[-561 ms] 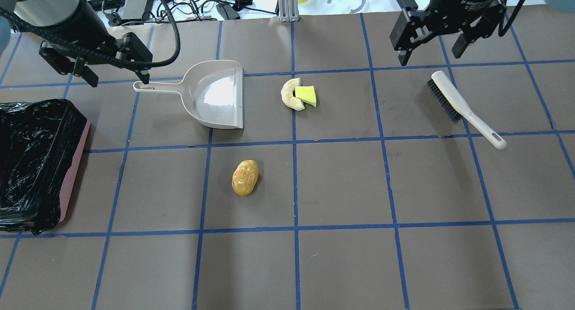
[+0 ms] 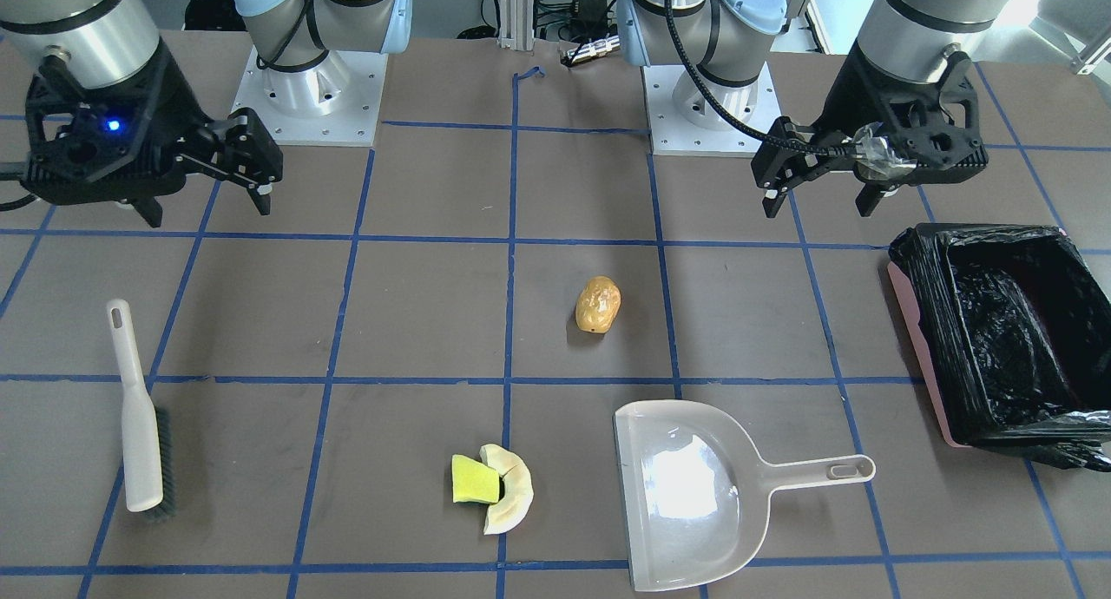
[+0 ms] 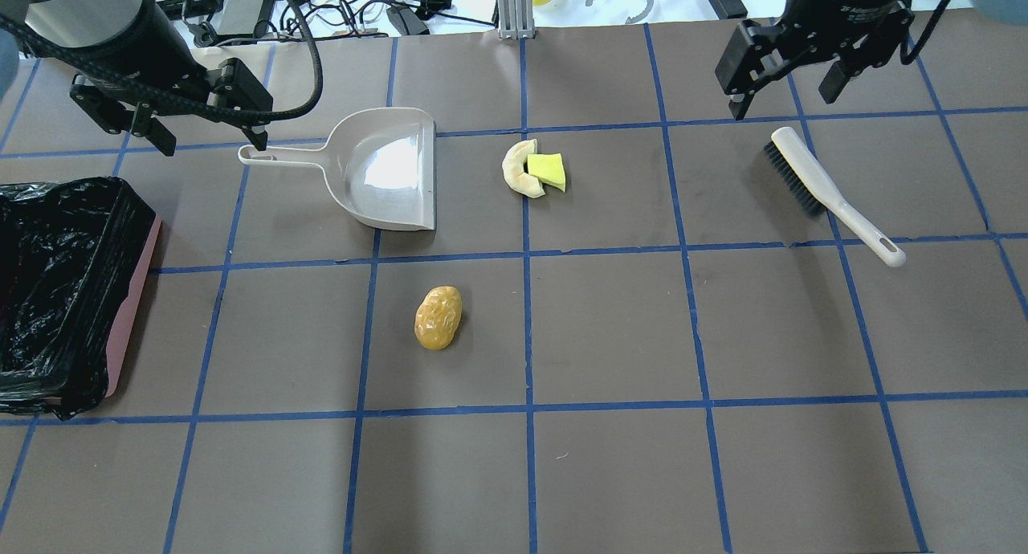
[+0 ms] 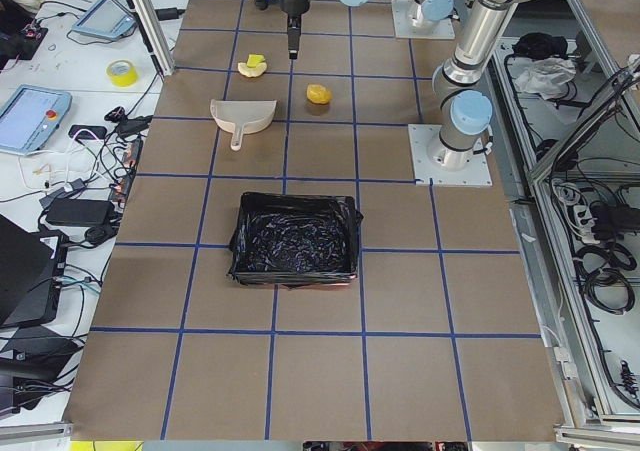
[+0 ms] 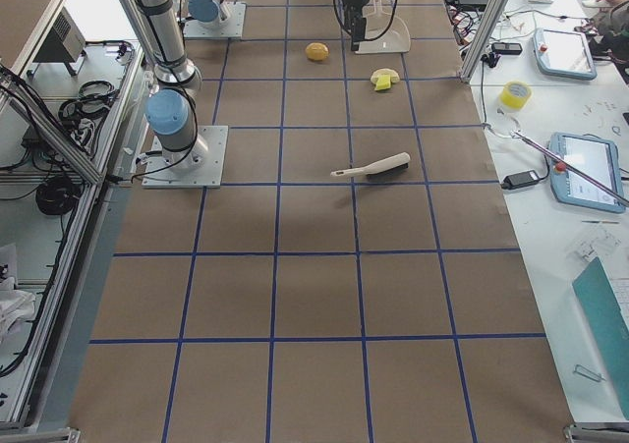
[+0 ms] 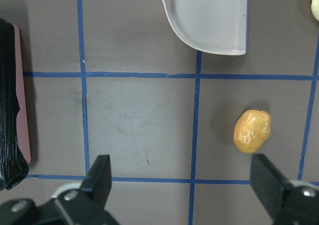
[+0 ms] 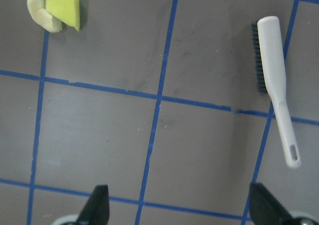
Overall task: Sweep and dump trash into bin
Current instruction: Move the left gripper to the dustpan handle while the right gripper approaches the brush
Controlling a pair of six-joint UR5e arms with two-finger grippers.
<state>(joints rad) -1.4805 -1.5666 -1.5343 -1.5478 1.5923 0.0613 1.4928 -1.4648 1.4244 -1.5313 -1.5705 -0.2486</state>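
Left hand (image 3: 209,132) spread wide above the table (image 3: 610,329), near the dustpan (image 3: 385,173); right hand (image 3: 783,104) likewise spread, near the brush (image 3: 827,193).

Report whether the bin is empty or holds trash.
Empty, as far as visible: the bin shows only black liner, and the lump, wedge and slice lie on the table.
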